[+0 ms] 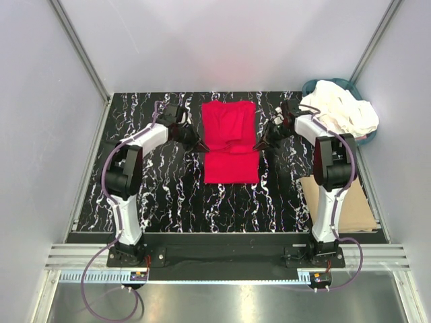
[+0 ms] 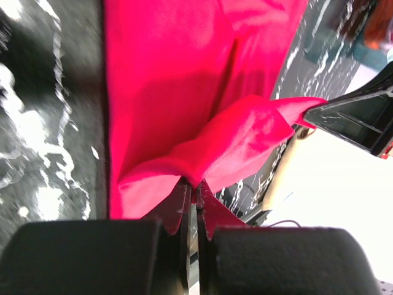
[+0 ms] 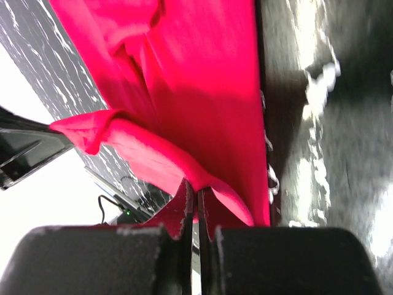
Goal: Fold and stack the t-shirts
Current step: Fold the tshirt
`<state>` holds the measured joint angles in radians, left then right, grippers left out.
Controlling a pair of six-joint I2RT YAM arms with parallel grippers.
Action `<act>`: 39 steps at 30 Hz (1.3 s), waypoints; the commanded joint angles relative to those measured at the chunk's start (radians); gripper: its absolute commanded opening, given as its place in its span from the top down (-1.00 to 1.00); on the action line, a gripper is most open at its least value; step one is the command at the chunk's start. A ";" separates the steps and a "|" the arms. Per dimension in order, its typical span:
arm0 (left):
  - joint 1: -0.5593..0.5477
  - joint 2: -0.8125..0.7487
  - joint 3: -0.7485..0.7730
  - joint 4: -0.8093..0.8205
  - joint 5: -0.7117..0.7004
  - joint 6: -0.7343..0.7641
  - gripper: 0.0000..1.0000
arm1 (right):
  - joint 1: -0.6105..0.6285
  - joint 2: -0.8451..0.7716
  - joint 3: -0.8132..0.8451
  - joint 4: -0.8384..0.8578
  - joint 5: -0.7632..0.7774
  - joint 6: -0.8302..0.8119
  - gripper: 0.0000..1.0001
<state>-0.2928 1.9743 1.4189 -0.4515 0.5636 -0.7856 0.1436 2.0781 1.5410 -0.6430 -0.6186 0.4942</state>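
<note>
The red shirt [image 1: 230, 138] lies in the middle of the desk [image 1: 168, 195], folded into a long strip running from 12 o'clock to 6 o'clock. Its far hem stops short of the desk's back edge. A broad band of marbled surface shows between its near hem and the front edge at 6 o'clock. Another stretch of desk shows at 9 o'clock, between the shirt and the grey walls [image 1: 40, 101] that close the desk in on three sides.

The left arm [image 1: 138, 145] reaches the shirt's 9 o'clock edge and the right arm [image 1: 330, 158] its 3 o'clock edge, both about halfway along its length. The left jaws are pinched tight on red cloth, and so are the right jaws.

At 2 o'clock, in the far corner, a teal basket [image 1: 311, 86] holds a heap of white shirts [image 1: 340, 111] that spills over its rim. A cardboard sheet [image 1: 350, 208] lies flat at 4 o'clock, beside the right arm.

From above, the grip shows only as a rumple across the shirt's middle. The wrist views show a band of cloth lifted off the flat layer beneath and stretched between the two pairs of jaws.
</note>
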 commanded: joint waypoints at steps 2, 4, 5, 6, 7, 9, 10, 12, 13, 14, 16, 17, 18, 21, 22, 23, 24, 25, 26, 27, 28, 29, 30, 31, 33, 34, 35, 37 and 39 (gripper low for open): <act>0.026 0.046 0.075 0.002 0.041 0.005 1.00 | -0.003 0.054 0.120 -0.041 -0.032 -0.031 1.00; 0.034 0.069 0.089 0.002 0.047 0.000 1.00 | -0.007 0.082 0.152 -0.050 -0.043 -0.032 1.00; 0.035 0.077 0.100 0.004 0.047 -0.001 1.00 | -0.009 0.092 0.163 -0.056 -0.047 -0.036 1.00; 0.038 0.089 0.103 0.002 0.047 -0.003 1.00 | -0.009 0.108 0.180 -0.061 -0.050 -0.037 1.00; 0.040 0.096 0.109 0.002 0.047 -0.010 1.00 | -0.009 0.114 0.186 -0.064 -0.050 -0.039 1.00; 0.041 0.118 0.126 0.002 0.050 -0.014 1.00 | -0.009 0.132 0.203 -0.067 -0.053 -0.039 1.00; 0.041 0.126 0.130 0.001 0.050 -0.014 1.00 | -0.007 0.138 0.209 -0.072 -0.055 -0.040 1.00; 0.043 0.141 0.143 -0.001 0.055 -0.018 1.00 | -0.009 0.154 0.228 -0.079 -0.056 -0.040 1.00; 0.041 0.147 0.149 -0.001 0.056 -0.017 0.99 | -0.009 0.157 0.231 -0.081 -0.055 -0.039 1.00; 0.041 0.159 0.159 -0.001 0.061 -0.017 0.96 | -0.010 0.158 0.231 -0.081 -0.055 -0.040 0.98; 0.041 0.167 0.170 -0.006 0.065 -0.011 0.95 | -0.010 0.165 0.232 -0.084 -0.052 -0.042 0.97; 0.043 0.172 0.178 -0.010 0.062 -0.009 0.94 | -0.010 0.169 0.232 -0.084 -0.053 -0.043 0.95; 0.044 0.178 0.181 -0.013 0.064 -0.009 0.92 | -0.010 0.172 0.231 -0.086 -0.053 -0.043 0.92; 0.047 0.187 0.196 -0.026 0.047 0.006 0.71 | -0.013 0.186 0.240 -0.086 -0.043 -0.051 0.85; 0.046 0.187 0.204 -0.050 0.033 0.031 0.62 | -0.015 0.189 0.246 -0.090 -0.040 -0.055 0.79; 0.047 0.187 0.227 -0.064 0.024 0.054 0.49 | -0.018 0.195 0.261 -0.093 -0.035 -0.059 0.74; 0.050 0.189 0.248 -0.094 -0.011 0.081 0.31 | -0.025 0.203 0.271 -0.096 -0.029 -0.062 0.62; 0.053 0.187 0.291 -0.174 -0.046 0.141 0.19 | -0.029 0.206 0.281 -0.107 -0.027 -0.068 0.54; 0.057 0.175 0.305 -0.200 -0.069 0.170 0.12 | -0.033 0.211 0.307 -0.118 -0.026 -0.075 0.46; 0.066 0.163 0.313 -0.219 -0.102 0.195 0.07 | -0.042 0.215 0.321 -0.142 -0.015 -0.083 0.33; 0.072 0.147 0.314 -0.240 -0.111 0.230 -0.01 | -0.044 0.214 0.335 -0.155 -0.009 -0.101 0.29; 0.078 0.115 0.311 -0.248 -0.122 0.242 -0.02 | -0.045 0.211 0.356 -0.167 0.011 -0.112 0.25; 0.081 0.098 0.308 -0.254 -0.131 0.255 -0.03 | -0.045 0.198 0.364 -0.176 0.025 -0.123 0.19; 0.081 0.083 0.292 -0.259 -0.128 0.266 -0.03 | -0.045 0.189 0.369 -0.197 0.036 -0.141 0.11; 0.069 0.038 0.264 -0.254 -0.082 0.256 -0.03 | -0.041 0.154 0.363 -0.222 0.060 -0.163 0.10; 0.058 0.028 0.237 -0.240 -0.062 0.250 -0.02 | -0.036 0.133 0.346 -0.224 0.065 -0.173 0.10; 0.046 0.014 0.224 -0.230 -0.042 0.249 0.02 | -0.030 0.114 0.302 -0.222 0.069 -0.175 0.10; -0.003 0.003 0.204 -0.199 -0.004 0.241 0.07 | -0.019 0.053 0.249 -0.201 0.082 -0.168 0.13; -0.047 -0.002 0.177 -0.172 -0.002 0.229 0.17 | 0.013 -0.010 0.157 -0.144 0.109 -0.155 0.15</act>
<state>-0.2626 2.0212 1.6264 -0.6701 0.5068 -0.5697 0.1104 2.2135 1.7733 -0.8062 -0.5564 0.3576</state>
